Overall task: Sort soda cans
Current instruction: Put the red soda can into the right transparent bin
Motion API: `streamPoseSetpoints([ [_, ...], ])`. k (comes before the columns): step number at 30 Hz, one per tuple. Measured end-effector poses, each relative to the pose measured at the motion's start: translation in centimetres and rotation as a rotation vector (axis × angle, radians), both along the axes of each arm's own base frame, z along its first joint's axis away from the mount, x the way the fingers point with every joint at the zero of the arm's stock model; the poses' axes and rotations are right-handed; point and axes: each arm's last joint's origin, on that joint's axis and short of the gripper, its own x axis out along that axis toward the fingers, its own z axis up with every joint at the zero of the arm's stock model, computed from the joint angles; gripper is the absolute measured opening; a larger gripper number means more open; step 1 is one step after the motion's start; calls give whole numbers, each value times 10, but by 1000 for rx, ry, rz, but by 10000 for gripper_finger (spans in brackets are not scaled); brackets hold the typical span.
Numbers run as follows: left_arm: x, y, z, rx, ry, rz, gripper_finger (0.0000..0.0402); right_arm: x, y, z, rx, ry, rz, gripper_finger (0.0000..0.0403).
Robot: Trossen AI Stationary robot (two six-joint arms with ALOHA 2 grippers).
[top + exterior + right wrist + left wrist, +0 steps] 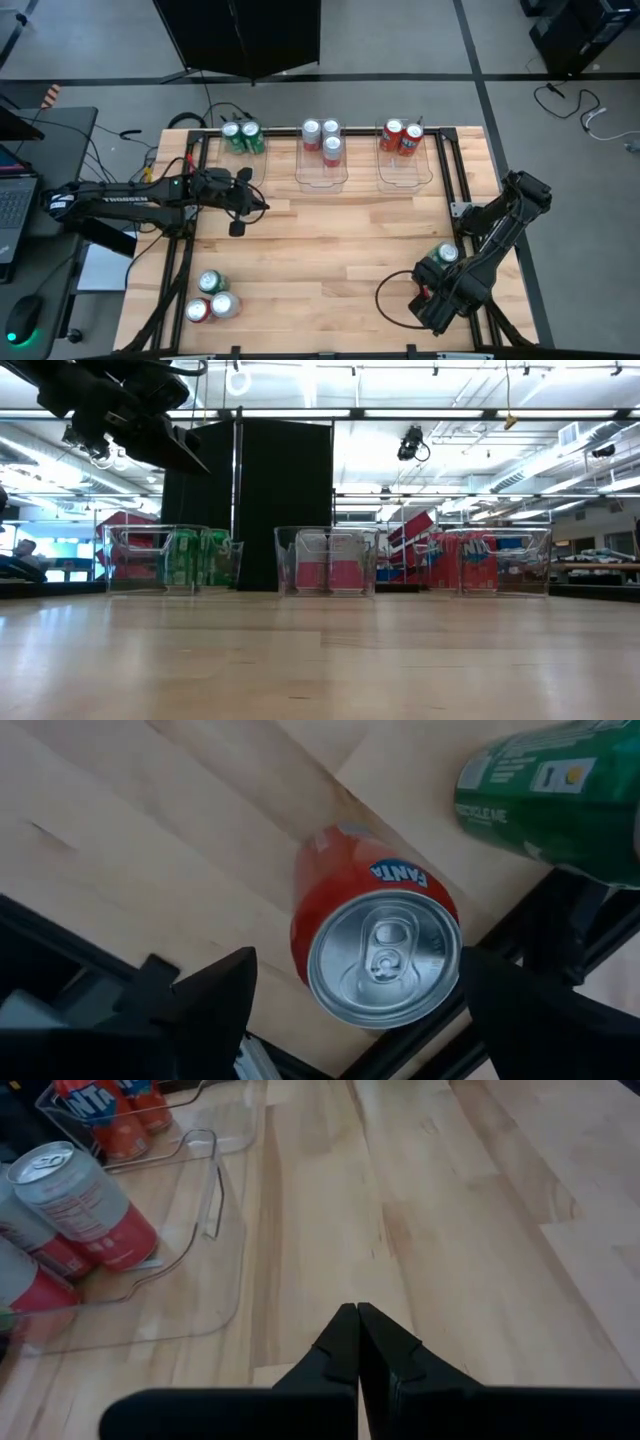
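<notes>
My right gripper [358, 970] hangs open at the table's near right corner, pointing down over an upright red soda can [375, 945]. Its fingers stand on either side of the can's top without touching it. A green can [560, 790] [447, 254] stands right beside the red one. My left gripper [357, 1330] [255, 200] is shut and holds nothing, above the table near the far left. Three clear bins at the far edge hold green cans [243, 135], silver-white cans [322, 140] and red cans [402, 137].
Three loose cans [212, 297], one green, one red and one silver, stand together at the near left. The black frame rail [560, 920] runs close behind the red can at the table's right edge. The middle of the wooden table [330, 240] is bare.
</notes>
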Motion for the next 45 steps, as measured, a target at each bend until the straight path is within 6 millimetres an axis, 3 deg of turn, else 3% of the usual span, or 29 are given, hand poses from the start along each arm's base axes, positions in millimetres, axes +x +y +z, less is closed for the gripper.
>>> streamPoseSetpoints([
  [8,0,-4,0,-17,2,-8,1,1,3,-9,-50,41,10,345],
  [20,1,-11,0,-31,5,-25,1,8,10,-19,-49,10,15,327],
  [30,0,-13,-3,-10,36,39,1,15,6,-18,-33,0,-13,247],
  [37,0,-13,-3,-11,35,42,1,46,-24,-17,-10,-9,34,247],
  [45,0,-13,-3,-11,33,42,1,101,-87,0,-18,-147,145,247],
])
